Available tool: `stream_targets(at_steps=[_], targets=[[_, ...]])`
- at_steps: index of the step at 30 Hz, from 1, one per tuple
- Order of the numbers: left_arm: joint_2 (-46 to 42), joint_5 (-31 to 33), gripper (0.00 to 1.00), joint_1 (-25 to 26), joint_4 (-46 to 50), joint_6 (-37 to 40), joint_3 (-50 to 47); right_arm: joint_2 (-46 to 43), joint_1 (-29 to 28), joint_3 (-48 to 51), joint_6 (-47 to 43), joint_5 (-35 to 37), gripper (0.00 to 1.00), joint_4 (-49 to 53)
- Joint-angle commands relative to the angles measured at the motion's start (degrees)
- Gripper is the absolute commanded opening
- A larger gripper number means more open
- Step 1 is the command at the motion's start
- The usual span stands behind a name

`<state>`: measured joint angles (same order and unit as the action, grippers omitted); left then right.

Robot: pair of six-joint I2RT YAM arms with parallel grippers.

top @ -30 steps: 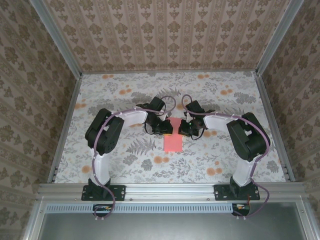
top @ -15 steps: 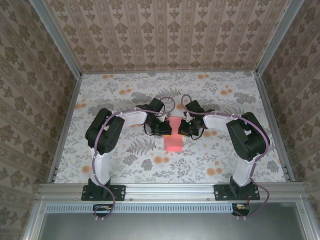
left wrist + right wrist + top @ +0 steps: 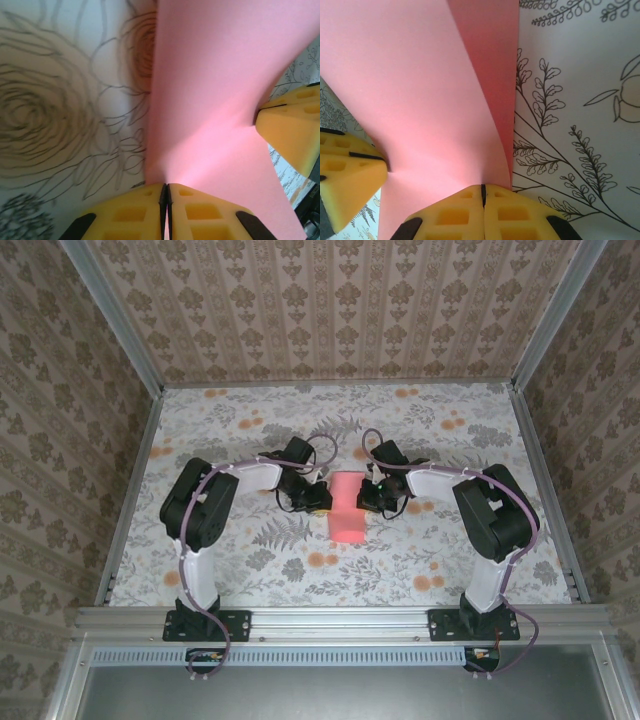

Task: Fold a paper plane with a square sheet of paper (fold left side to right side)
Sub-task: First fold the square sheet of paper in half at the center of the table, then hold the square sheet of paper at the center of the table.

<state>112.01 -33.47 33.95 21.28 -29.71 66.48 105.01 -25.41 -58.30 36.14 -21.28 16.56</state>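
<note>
You had the left gripper (image 3: 166, 194) squeezed shut. Its two yellow pads (image 3: 131, 215) met with only a hairline seam between them, and an edge of the salmon-pink sheet of paper (image 3: 215, 90) was pinched in that seam. The right gripper (image 3: 482, 195) stood the same way, pads pressed together with the paper's edge caught between them.

In the left wrist view, the right gripper's yellow tip sat at the right side of the frame, biting the sheet's margin. In the right wrist view, the left gripper's tip did likewise at the lower left.

From above, the sheet lay near the middle of the floral table (image 3: 250, 430), directly between your two grippers. There it read as a narrow rectangle, longer running away from the arm bases than across. The left gripper was at its left edge and the right gripper at its right edge, both about halfway along its length.

Up close, the paper did not lie flat. It bowed up off the cloth from each pinch. In the right wrist view, a paler face curved across a darker strip along the right margin. I could not tell whether that strip was a second layer or only shade.
</note>
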Motion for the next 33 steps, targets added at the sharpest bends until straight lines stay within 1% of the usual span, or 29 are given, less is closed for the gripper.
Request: stream_targets(at_steps=[1,9,15,19,25,33], targets=[[-1.97,4.8,0.13,-1.79,5.18,1.79,-1.89,2.86,-0.45,0.95,-0.63,3.7,0.06,4.55],[-5.44,4.53,0.13,-0.9,4.42,0.94,0.1,2.76,-0.43,0.77,-0.5,3.44,0.06,4.48],[-2.26,3.33,0.13,2.13,3.62,0.12,3.5,2.75,-0.43,0.73,-0.5,3.3,0.06,4.44],[0.27,2.48,0.13,3.38,1.28,-1.53,4.87,2.85,-0.52,0.73,-0.46,3.26,0.06,4.38],[2.93,2.9,0.14,4.25,0.82,-2.19,6.3,2.97,-0.61,0.53,-0.52,3.06,0.06,4.51],[3.59,3.37,0.14,4.52,2.19,-1.93,5.25,2.56,-0.61,0.85,-0.46,2.19,0.06,3.09]])
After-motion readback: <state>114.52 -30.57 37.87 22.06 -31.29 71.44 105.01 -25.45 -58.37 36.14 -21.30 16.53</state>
